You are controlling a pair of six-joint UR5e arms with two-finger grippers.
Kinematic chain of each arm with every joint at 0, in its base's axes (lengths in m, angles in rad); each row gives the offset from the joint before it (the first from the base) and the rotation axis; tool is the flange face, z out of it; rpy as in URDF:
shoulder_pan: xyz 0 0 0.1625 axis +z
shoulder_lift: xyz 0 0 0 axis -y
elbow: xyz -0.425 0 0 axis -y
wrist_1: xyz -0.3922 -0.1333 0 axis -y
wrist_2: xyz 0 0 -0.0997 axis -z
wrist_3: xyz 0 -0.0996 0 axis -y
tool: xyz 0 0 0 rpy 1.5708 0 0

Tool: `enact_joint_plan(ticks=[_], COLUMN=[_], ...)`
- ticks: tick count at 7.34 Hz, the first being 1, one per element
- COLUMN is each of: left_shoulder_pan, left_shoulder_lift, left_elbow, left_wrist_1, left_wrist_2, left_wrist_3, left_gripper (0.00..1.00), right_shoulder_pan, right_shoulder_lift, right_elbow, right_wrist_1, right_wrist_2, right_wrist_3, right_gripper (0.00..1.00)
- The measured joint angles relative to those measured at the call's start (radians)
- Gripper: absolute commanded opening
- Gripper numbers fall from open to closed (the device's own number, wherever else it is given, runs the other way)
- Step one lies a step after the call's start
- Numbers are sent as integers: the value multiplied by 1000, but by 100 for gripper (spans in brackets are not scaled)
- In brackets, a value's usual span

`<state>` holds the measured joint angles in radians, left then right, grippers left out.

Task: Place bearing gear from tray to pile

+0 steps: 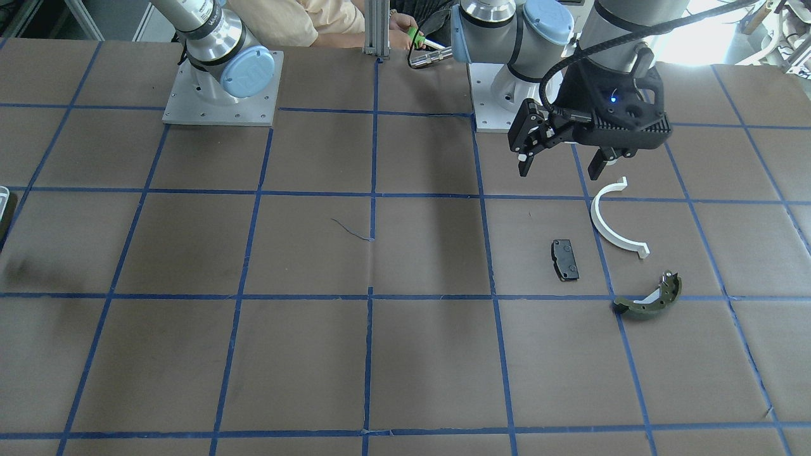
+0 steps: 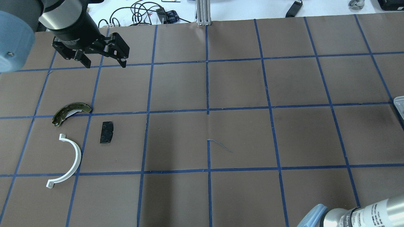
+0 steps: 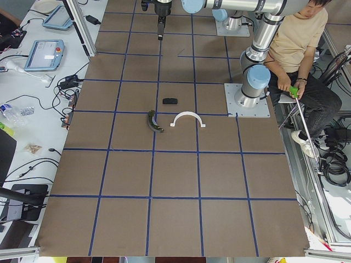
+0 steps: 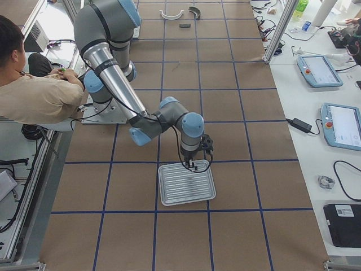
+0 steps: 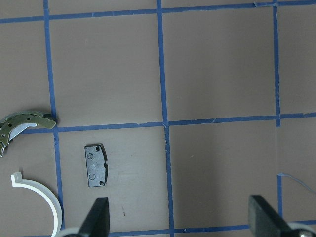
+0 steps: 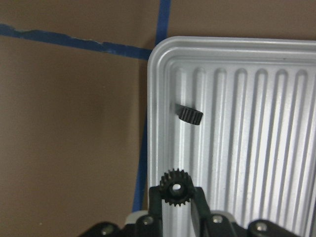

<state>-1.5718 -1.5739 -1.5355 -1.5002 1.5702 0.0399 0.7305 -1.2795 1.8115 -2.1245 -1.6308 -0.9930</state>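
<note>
My right gripper [image 6: 177, 197] is shut on a small black toothed bearing gear [image 6: 176, 187] and holds it over the left part of the ribbed grey tray [image 6: 158, 98]. In the exterior right view the gripper [image 4: 192, 165] hangs at the tray's [image 4: 186, 186] far edge. The pile lies far off on the table: a white half-ring [image 2: 74, 157], a black pad [image 2: 106, 132] and an olive brake shoe [image 2: 69, 112]. My left gripper [image 2: 104, 64] is open and empty, raised beyond the pile.
A second small black ribbed piece [image 6: 189, 115] lies in the tray. A sliver of the tray [image 2: 399, 105] shows at the overhead view's right edge. A seated person [image 4: 39, 96] is beside the robot bases. Blue tape lines grid the brown table.
</note>
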Motion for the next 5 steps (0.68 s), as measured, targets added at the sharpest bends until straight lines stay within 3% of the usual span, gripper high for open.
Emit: enact_joint_plan(ticks=[3,5], left_shoulder_pan=[0,1], left_shoulder_lift=[1,1], left_elbow=[0,0], left_wrist_1=[0,0], left_wrist_2=[1,2], left_wrist_3=[0,0], left_gripper=[100,100], right_shoulder_pan=[219,453], right_shoulder_lift=[-237,-318], right_elbow=[183,269], right_wrist_1=[32,40], right_wrist_2=[0,9], right_wrist_3=[324,651], right_gripper=[15,15])
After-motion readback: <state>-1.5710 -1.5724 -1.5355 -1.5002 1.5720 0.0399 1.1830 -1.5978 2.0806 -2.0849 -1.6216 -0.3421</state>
